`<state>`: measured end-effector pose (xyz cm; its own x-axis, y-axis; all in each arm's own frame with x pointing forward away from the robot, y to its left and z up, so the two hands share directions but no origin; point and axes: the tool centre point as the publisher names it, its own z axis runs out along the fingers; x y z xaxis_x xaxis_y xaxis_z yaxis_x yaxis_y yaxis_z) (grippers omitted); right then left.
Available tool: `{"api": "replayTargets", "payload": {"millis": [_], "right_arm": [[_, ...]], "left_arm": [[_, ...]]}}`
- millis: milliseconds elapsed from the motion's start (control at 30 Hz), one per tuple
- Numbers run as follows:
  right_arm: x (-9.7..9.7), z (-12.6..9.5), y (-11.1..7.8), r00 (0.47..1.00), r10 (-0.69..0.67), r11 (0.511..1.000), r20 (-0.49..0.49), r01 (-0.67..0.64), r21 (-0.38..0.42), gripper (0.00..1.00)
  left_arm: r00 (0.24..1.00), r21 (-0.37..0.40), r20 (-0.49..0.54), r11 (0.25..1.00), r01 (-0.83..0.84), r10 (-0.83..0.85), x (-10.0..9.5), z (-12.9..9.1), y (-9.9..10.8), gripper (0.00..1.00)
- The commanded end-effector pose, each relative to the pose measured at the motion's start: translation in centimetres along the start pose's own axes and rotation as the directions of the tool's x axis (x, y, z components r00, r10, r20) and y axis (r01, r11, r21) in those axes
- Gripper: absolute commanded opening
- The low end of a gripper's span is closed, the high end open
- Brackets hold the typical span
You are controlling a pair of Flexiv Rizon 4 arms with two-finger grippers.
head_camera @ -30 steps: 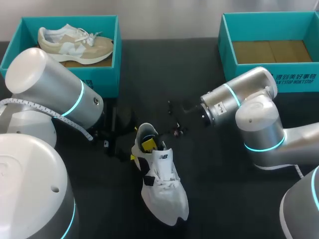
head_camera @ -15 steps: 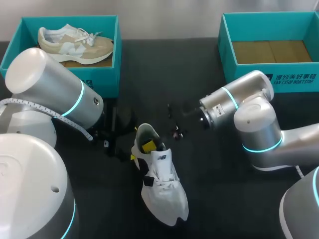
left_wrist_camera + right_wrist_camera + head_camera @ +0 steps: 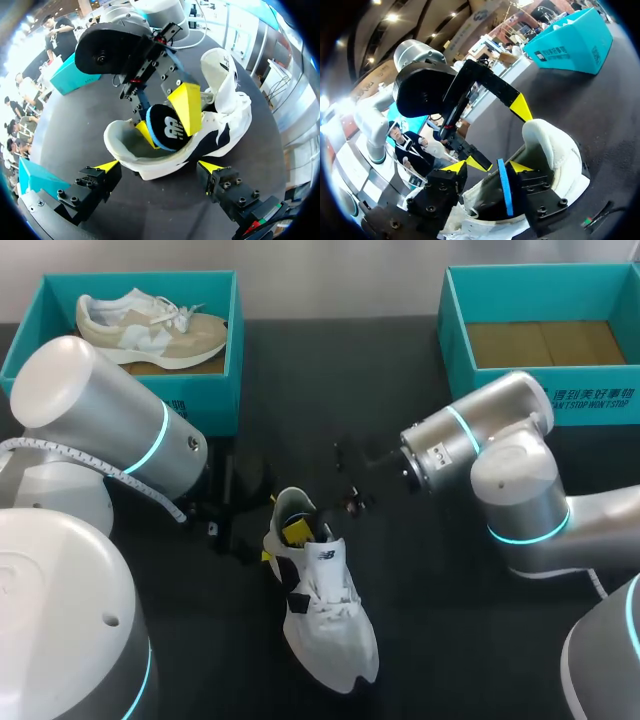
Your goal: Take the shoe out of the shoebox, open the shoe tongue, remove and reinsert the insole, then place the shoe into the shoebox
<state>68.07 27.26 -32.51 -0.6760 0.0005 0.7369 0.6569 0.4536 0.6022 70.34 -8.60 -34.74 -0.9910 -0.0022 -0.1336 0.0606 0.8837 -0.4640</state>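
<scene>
A white shoe with black trim [image 3: 322,605] lies on the dark table, heel toward the back. My left gripper [image 3: 159,167] stands wide open, both fingers on the left side of the heel [image 3: 270,528]. My right gripper [image 3: 487,167] reaches down into the shoe's opening [image 3: 297,530]. Its fingers are apart. The black insole with a blue edge [image 3: 505,192] stands on edge between them, against one finger and clear of the other. In the left wrist view the insole [image 3: 167,127] sticks up out of the shoe [image 3: 220,125] between the right gripper's yellow fingers [image 3: 186,107].
A teal shoebox [image 3: 236,350] at the back left holds a beige shoe [image 3: 150,328]. A second teal shoebox [image 3: 455,335] at the back right holds no shoe. My left arm's big grey links fill the near left.
My right arm shifted slightly down and left half a second ago, then came back. The shoe and my left arm have not moved.
</scene>
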Motion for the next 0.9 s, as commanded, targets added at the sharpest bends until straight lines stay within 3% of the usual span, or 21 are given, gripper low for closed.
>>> {"api": "replayTargets", "payload": {"millis": [33, 433, 600, 767, 900], "right_arm": [[0.5, -0.8, 0.6, 1.000, 0.005, 0.999, 0.009, -0.005, 0.036, 1.00], [1.8, -2.6, 2.3, 0.999, -0.014, 0.993, 0.035, 0.010, 0.121, 1.00], [2.4, -2.9, 2.1, 0.999, -0.008, 0.991, 0.041, 0.003, 0.136, 1.00], [2.6, -4.3, 2.1, 0.997, 0.006, 0.987, 0.074, -0.018, 0.158, 1.00], [2.8, -5.8, 2.7, 0.993, 0.012, 0.972, 0.120, -0.040, 0.230, 1.00]], "left_arm": [[1.000, -0.003, 0.000, 1.000, 0.000, 0.000, 0.1, -0.8, 0.3, 1.00], [1.000, -0.009, 0.005, 1.000, 0.016, -0.016, -0.1, -2.8, 1.1, 1.00], [1.000, -0.017, 0.007, 1.000, 0.025, -0.025, -0.1, -3.2, 1.4, 1.00], [1.000, -0.026, 0.008, 0.999, 0.025, -0.024, -0.1, -4.0, 1.6, 1.00], [0.999, -0.016, -0.013, 0.999, 0.041, -0.042, -0.3, -4.8, 2.0, 1.00]]}}
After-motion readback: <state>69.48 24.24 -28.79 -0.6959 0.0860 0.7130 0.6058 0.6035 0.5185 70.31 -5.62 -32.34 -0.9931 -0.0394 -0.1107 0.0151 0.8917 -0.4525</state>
